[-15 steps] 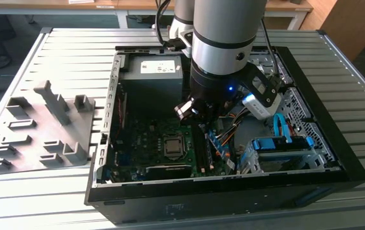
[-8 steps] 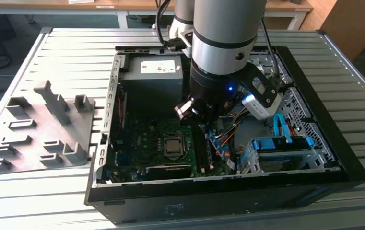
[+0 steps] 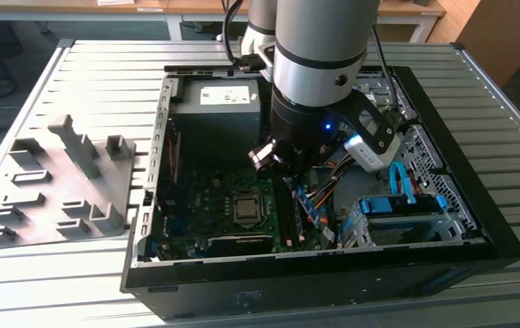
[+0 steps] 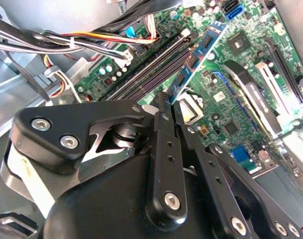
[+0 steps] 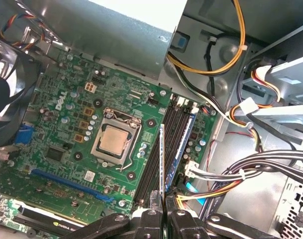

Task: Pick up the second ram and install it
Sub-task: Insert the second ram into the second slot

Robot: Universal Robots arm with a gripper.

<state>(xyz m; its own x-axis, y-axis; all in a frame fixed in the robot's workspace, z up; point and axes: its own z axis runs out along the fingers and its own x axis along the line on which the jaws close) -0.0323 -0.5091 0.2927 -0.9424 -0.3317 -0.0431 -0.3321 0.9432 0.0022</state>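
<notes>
Black pincer (image 5: 162, 213) fingers nearest the lens, clamped flat against both faces of the second ram (image 5: 162, 154). No gap visible between fingers and board in both wrist views; judged a firm hold. Ram carried on edge: thin pale line running out from the pincer tips in the first wrist view, blue-green face with dark chips in the second wrist view. Long axis at an angle to the black memory slots (image 5: 172, 130) directly below the pincer, so the contact edge cannot yet meet a slot squarely along its whole length. Cannot tell whether touching a slot or hovering just clear.

Another blue strip (image 5: 187, 140) standing in a slot on the side of the pincer away from the processor socket (image 5: 114, 142); probably a module already fitted. Bundled cables (image 5: 231, 172) beyond that strip, close to the slots but apart from the held ram.

Seen from the exterior view: arm reaching straight down into the open computer case (image 3: 492, 232), wrist near vertical, likely to keep the board square to the motherboard. Grey holder tray (image 3: 59, 188) on the slatted worktop (image 3: 104, 68), outside the case and well apart from the pincer.
</notes>
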